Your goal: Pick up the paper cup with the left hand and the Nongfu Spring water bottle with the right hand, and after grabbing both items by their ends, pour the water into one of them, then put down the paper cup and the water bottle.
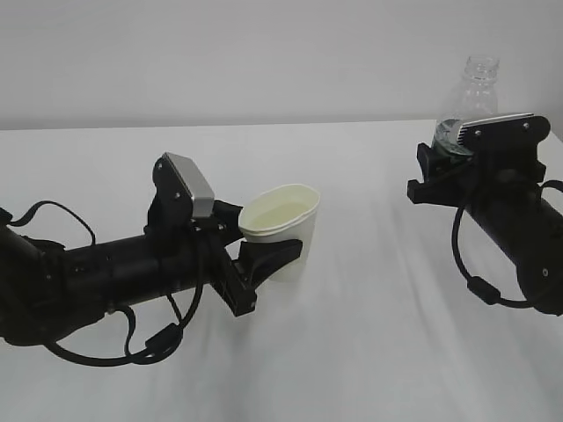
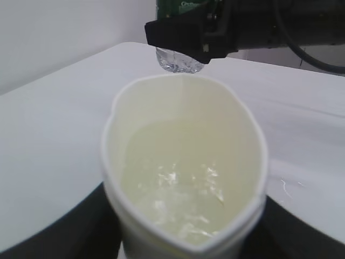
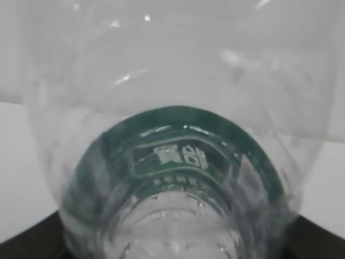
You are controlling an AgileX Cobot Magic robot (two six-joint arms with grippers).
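- Now the left hand (image 1: 255,264) grips the paper cup (image 1: 280,230), squeezed oval, with water (image 2: 183,183) inside: the pour looks done.
- Right hand (image 1: 453,163) clamps the water bottle (image 1: 471,101) upright, well apart from the cup; it looks empty.
- Left to do: set both down on the worktop (image 1: 369,352).
- Count: one cup, one bottle, two hands.

White cup (image 1: 283,230), cream inside; clear ribbed bottle (image 1: 473,92) with dark green, white-printed label; black arms; white bench (image 1: 352,352).
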